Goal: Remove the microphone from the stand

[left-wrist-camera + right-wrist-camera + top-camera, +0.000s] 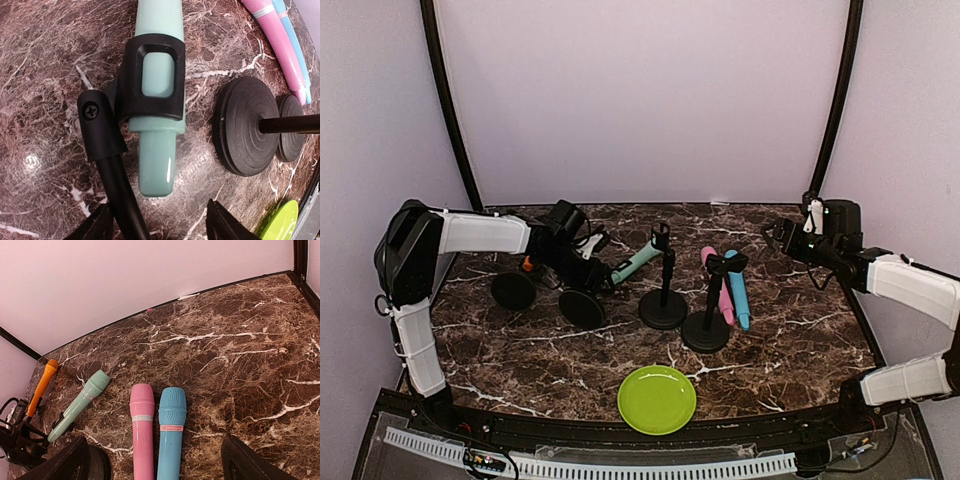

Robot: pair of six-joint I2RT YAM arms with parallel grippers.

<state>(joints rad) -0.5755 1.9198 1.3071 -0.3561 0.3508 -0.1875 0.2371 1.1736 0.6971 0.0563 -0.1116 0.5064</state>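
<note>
Left gripper: jaws released, fingers spread wide, gripping nothing.

Mint microphone is seated in the black clip of its stand, not removed. From the top camera it sits left of centre on the table, its stand tipped over. Its head points far-right and its handle end near-left, toward the left gripper.

Mic vs jaws, left wrist view:
- The handle end points at the gap between the jaws and stops just short of it, roughly centred.
- It touches neither finger.
- The clip wraps the body further up, beyond the jaws.
- The stand pole runs from the clip's screw joint down into the gap, close against one finger. Can't tell if they touch.

Right gripper: jaws released, wide apart, nothing between them. It hangs over the far-right part of the table, well apart from the mint microphone.

Other items:
- Pink microphone and blue microphone lie flat, side by side, right of centre.
- Orange microphone lies at the far left.
- Two round stand bases stand just right of the mint microphone.
- Green plate is at the near edge, centre.
</note>
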